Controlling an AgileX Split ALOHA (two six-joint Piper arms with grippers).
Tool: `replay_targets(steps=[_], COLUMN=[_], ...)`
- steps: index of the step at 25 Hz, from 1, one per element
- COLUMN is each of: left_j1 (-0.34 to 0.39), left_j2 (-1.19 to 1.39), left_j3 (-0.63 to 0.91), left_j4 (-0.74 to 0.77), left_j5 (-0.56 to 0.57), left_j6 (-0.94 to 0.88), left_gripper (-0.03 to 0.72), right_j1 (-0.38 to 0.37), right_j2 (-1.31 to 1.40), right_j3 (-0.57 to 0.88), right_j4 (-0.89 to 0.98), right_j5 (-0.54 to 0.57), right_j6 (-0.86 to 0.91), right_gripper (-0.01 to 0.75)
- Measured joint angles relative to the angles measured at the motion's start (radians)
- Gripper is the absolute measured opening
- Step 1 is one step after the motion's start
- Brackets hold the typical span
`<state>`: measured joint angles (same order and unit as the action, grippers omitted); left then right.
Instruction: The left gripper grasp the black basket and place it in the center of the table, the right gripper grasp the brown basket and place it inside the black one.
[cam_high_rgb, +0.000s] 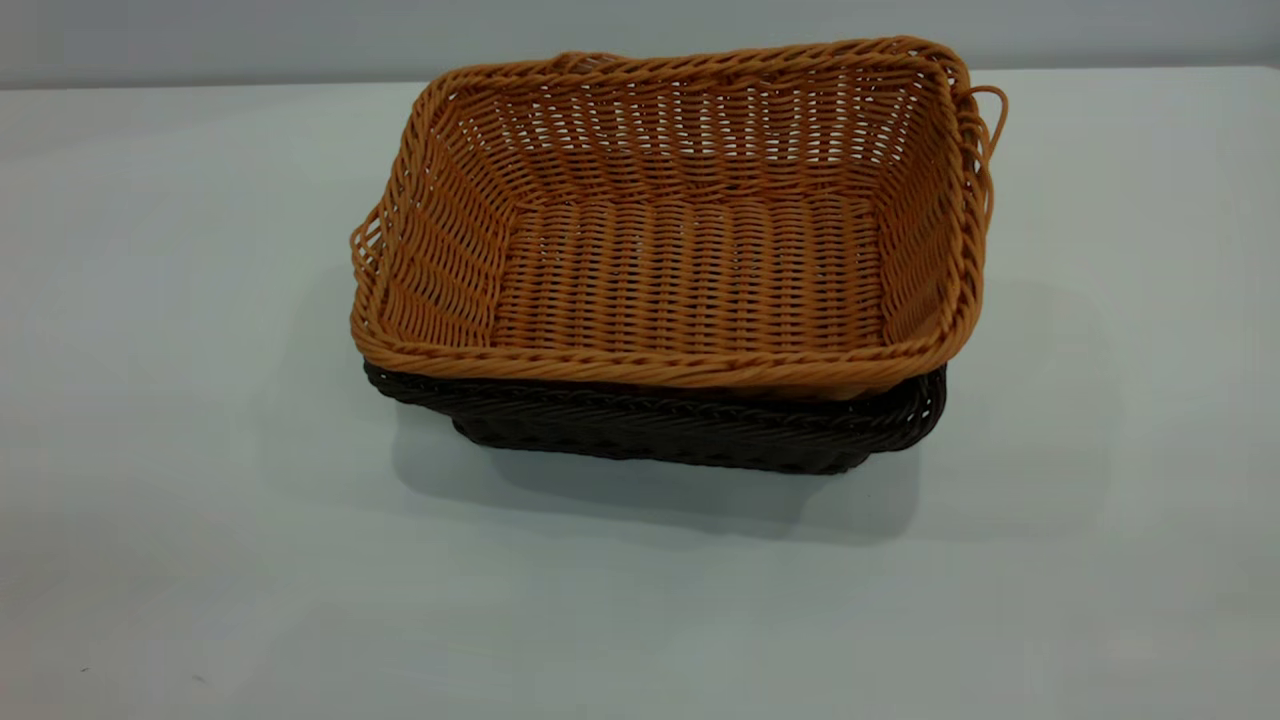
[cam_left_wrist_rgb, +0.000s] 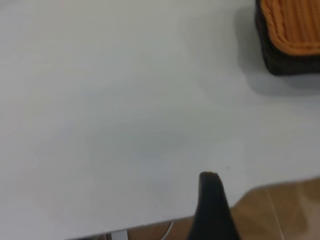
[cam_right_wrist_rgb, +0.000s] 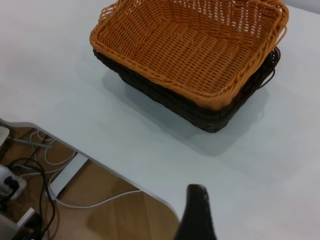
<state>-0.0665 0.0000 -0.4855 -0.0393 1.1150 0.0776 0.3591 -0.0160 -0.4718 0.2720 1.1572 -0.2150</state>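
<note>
The brown basket sits inside the black basket near the middle of the bench. Both claws are back by the bench edge; whether they are apart or together cannot be told. The job looks done, so the arms should stay clear of the 2 baskets.

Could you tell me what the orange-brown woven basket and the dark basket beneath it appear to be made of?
The orange-brown woven rectangular basket looks like wicker or plastic imitation rattan: round strands, braided rim, gaps letting light through, slight even sheen. The black woven basket it sits nested in shows the same weave and braided rim, darker and more matte. Natural or synthetic, I cannot tell.
</note>
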Motion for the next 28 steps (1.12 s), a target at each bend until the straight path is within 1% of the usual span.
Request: replay_targets(steps=[2, 7, 21, 23, 24, 26, 28], left_j1=[0.021, 0.034, 0.034, 0.034, 0.034, 0.034, 0.034], left_j2=[-0.017, -0.019, -0.019, -0.019, -0.019, -0.019, -0.019], left_j3=[0.0, 0.0, 0.0, 0.0, 0.0, 0.0, 0.0], left_j4=[0.016, 0.062, 0.065, 0.065, 0.065, 0.065, 0.065], left_j5=[0.0, 0.0, 0.0, 0.0, 0.0, 0.0, 0.0], left_j6=[-0.034, -0.121, -0.132, -0.132, -0.132, -0.132, -0.132], left_gripper=[0.477, 0.477, 0.477, 0.477, 0.477, 0.477, 0.477], right_j1=[0.0, 0.0, -0.002, -0.03, -0.061, -0.141, -0.242], right_j2=[0.0, 0.0, 0.0, 0.0, 0.0, 0.0, 0.0], right_j3=[0.0, 0.0, 0.0, 0.0, 0.0, 0.0, 0.0], right_j4=[0.001, 0.002, 0.002, 0.003, 0.003, -0.008, -0.031], right_j5=[0.0, 0.0, 0.0, 0.0, 0.0, 0.0, 0.0], right_j6=[-0.001, -0.001, -0.001, -0.001, -0.001, -0.004, 0.007], right_gripper=[0.493, 0.456, 0.356, 0.342, 0.334, 0.318, 0.302])
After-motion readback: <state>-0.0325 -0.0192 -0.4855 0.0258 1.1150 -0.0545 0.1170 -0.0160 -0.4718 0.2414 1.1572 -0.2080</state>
